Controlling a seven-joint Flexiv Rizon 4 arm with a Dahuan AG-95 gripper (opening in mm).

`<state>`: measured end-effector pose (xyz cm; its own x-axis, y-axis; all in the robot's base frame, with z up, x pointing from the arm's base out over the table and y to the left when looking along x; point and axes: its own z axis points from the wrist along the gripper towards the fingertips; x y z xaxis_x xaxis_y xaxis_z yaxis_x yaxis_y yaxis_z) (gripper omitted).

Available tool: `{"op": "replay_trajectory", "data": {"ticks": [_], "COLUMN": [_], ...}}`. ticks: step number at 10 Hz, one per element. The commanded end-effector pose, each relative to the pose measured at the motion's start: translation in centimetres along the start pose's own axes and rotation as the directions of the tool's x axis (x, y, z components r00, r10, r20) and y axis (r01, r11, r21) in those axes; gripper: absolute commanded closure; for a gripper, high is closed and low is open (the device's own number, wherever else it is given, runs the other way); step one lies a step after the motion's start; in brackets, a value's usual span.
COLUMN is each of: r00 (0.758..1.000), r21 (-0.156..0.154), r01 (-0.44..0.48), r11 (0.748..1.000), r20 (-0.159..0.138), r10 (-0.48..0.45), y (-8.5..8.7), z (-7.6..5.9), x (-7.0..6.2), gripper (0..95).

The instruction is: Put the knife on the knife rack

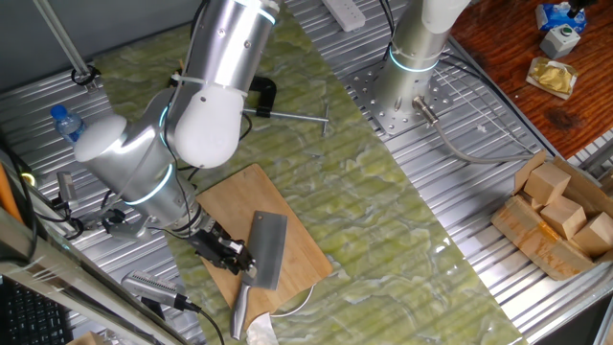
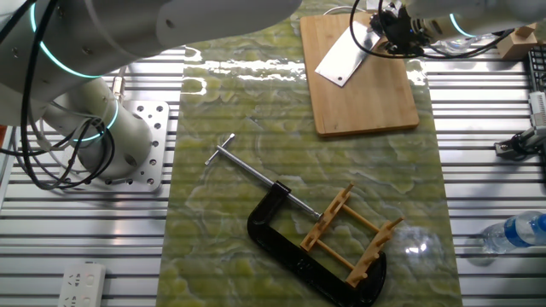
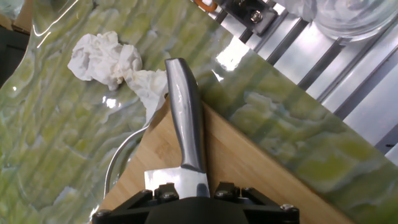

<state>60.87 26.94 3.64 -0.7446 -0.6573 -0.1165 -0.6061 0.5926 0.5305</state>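
Note:
The knife (image 1: 268,249) lies across the near corner of the bamboo cutting board (image 1: 239,201), its silver handle (image 3: 185,112) sticking out past the board's edge. My gripper (image 1: 241,261) sits at the spot where blade meets handle, partly open at the knife. In the hand view the gripper (image 3: 198,194) shows only as black blocks on either side of the blade's heel, and the fingertips are hidden. The other fixed view has the blade (image 2: 345,58) slanting left from the gripper (image 2: 386,34). The knife rack (image 2: 350,234) stands far across the mat, held in a black C-clamp (image 2: 281,247).
A crumpled white tissue (image 3: 106,56) lies just beyond the handle's end. The clamp's steel screw bar (image 2: 247,170) points toward the mat's middle. A water bottle (image 1: 65,123) stands on the slatted table. A box of wooden blocks (image 1: 560,216) sits at the right.

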Motion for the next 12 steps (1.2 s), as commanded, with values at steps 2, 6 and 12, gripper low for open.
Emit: {"op": "replay_trajectory", "data": {"ticks": [2, 6, 12], "r00": [1.000, 1.000, 0.999], "r21": [-0.002, -0.008, -0.007], "r01": [-0.006, -0.012, -0.030], "r11": [1.000, 1.000, 1.000], "r20": [-0.009, -0.010, -0.014], "r10": [0.006, 0.012, 0.030], "y": [0.20, 0.47, 0.98], "z": [0.12, 0.55, 0.27], "x": [-0.01, 0.26, 0.11], "gripper": [57.0, 57.0, 57.0]}}
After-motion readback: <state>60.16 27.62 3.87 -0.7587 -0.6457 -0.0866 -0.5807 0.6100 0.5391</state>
